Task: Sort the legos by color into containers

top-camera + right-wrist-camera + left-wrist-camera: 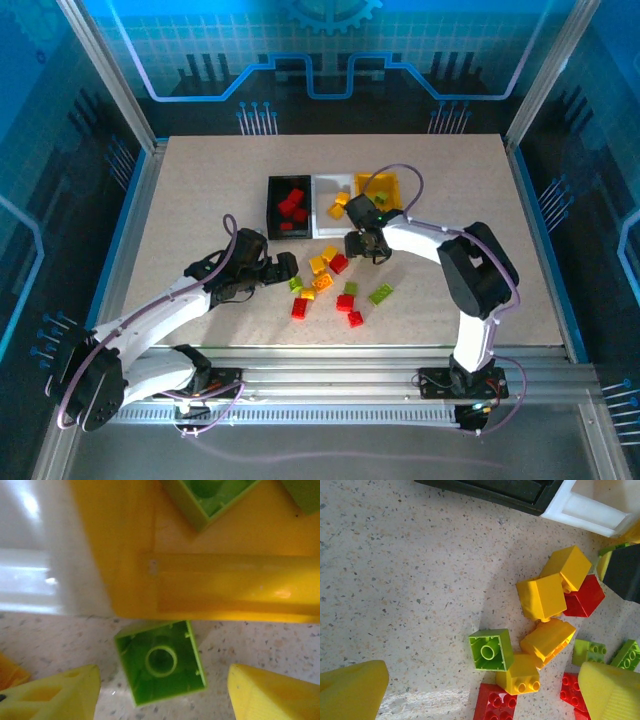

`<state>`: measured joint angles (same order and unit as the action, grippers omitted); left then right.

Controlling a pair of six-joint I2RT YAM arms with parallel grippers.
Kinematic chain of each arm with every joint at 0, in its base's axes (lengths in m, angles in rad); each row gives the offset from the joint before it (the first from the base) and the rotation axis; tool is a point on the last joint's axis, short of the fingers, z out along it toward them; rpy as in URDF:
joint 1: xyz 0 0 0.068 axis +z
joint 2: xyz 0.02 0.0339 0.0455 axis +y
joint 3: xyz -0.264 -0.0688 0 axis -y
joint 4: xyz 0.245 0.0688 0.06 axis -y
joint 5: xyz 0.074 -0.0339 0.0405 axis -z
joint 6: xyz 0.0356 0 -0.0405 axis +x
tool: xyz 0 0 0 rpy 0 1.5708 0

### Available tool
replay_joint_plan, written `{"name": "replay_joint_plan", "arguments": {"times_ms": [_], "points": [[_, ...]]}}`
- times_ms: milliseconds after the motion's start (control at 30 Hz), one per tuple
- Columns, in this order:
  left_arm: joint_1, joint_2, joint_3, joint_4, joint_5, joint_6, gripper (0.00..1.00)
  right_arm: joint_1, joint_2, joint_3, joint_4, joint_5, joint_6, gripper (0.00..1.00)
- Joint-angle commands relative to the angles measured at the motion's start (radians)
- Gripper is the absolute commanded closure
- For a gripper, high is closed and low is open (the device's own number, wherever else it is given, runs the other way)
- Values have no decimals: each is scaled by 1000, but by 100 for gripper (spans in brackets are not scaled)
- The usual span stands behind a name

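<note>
Tabletop [200, 200]: pale beige, speckled like terrazzo, matte. Blue edging strip [128, 230] runs along its left side. Ribbed aluminium rail [330, 385] lies across the near edge. Slanted metal post [107, 70] stands at the back left corner. Backdrop [330, 40]: blue panel, circuit-line pattern, gear motif at top centre.

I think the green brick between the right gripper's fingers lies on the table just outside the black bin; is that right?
Not quite: the right wrist view shows the green brick between the right gripper's fingers just outside the yellow bin, not the black.
</note>
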<state>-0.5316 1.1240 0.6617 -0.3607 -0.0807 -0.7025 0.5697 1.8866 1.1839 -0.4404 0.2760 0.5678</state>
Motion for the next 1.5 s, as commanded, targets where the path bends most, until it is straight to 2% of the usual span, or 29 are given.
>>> {"name": "replay_joint_plan", "arguments": {"times_ms": [0, 233, 400, 533, 733, 833, 933, 1067, 1300, 1467], "points": [[9, -12, -5, -14, 13, -9, 1, -20, 35, 30, 37, 36, 21, 33], [10, 0, -7, -9, 11, -11, 1, -19, 68, 39, 57, 36, 4, 45], [9, 19, -6, -4, 16, -12, 1, -15, 54, 28, 55, 18, -5, 60], [9, 20, -11, 0, 14, -12, 1, 3, -45, -43, 53, 5, -7, 66], [13, 30, -19, 18, 17, -15, 1, 40, -277, -153, -14, -8, -6, 68], [15, 37, -23, 26, 23, -16, 1, 43, -382, -156, -62, 0, -17, 68], [17, 40, -35, 39, 29, -20, 1, 21, -422, -107, -93, 8, -33, 68], [16, 43, -45, 49, 37, -27, 1, -48, -319, 43, -126, 1, -49, 68], [18, 23, -57, 46, 36, -28, 1, -157, 17, 382, -231, 39, -14, 68], [20, 18, -60, 47, 39, -30, 1, -174, 179, 555, -302, 35, 6, 66]]}}
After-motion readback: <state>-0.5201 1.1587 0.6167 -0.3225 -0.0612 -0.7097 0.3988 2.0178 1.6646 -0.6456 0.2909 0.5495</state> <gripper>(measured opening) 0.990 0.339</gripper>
